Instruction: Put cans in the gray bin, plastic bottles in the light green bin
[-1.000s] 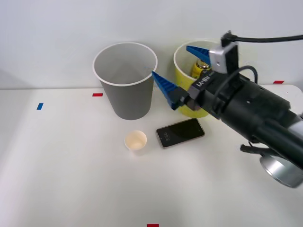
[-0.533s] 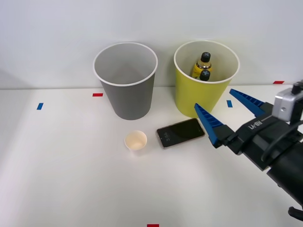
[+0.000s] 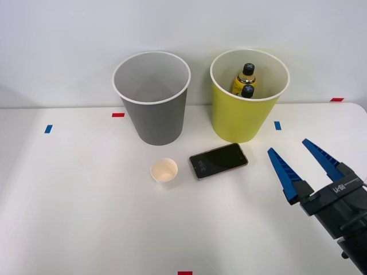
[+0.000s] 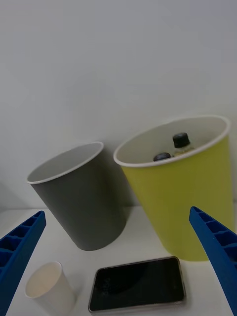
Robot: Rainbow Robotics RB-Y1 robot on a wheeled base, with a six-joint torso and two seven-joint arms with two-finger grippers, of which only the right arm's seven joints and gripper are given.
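Hovering at lower right, the right gripper [image 3: 301,161] holds nothing, its blue fingers spread apart. Mid-frame lie a smartphone [image 3: 218,160] and paper cup [image 3: 164,171]. Farther up, both plastic bottles [image 3: 245,83] stand inside the light green bin [image 3: 241,117], right of the gray bin [image 3: 156,120]. No can left on the table; sorting looks finished.

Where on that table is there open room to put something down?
Open patches: the table's whole left side beyond the gray bin, and the front strip before the paper cup. Crowded: the middle, where cup, phone and light green bin cluster, and front right, where the right gripper hovers.
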